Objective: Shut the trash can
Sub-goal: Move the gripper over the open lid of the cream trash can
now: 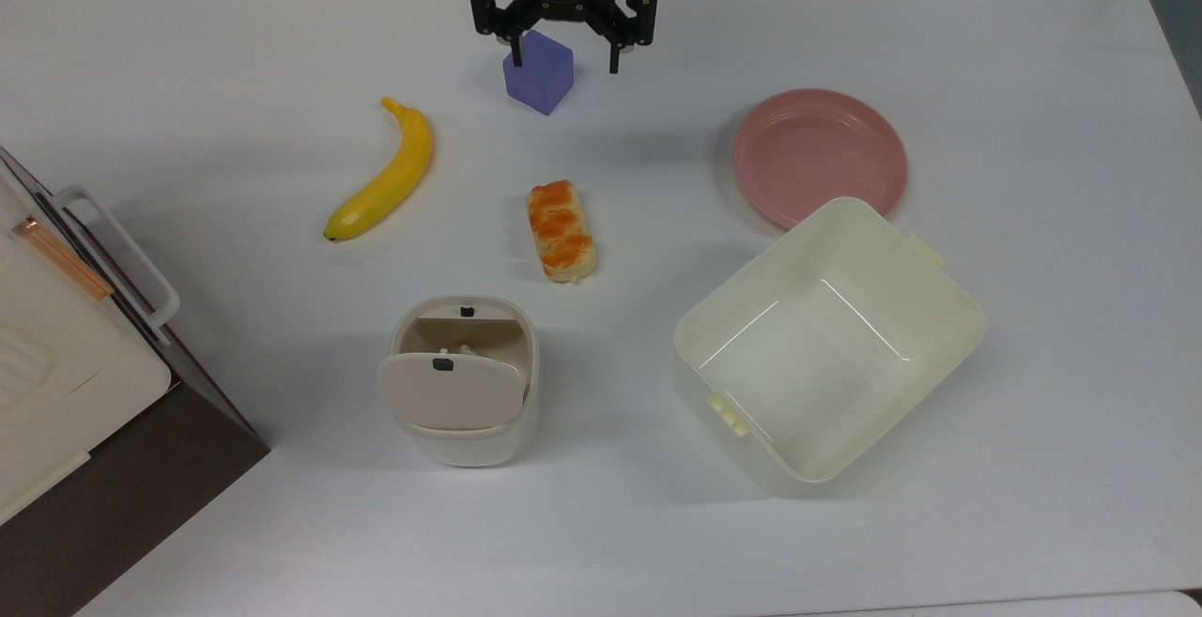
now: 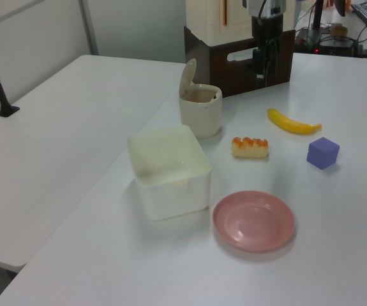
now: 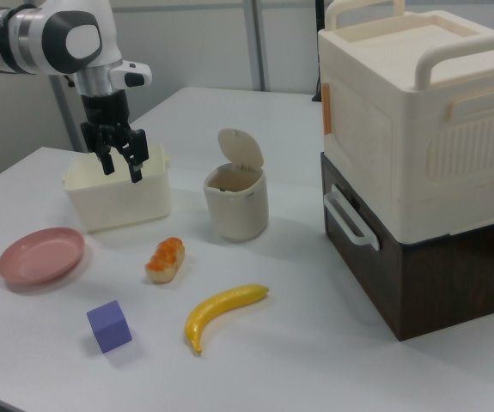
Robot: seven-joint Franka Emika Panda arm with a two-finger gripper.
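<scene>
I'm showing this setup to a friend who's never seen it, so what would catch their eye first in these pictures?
Probably the yellow banana and the purple cube, bright against the white table toward the top view's upper left. Above the cube hangs the robot's black end effector, fingers spread. Nearer the top view's bottom, the trash can stands with its beige lid tipped up, left of a large lidless cream tub.
</scene>
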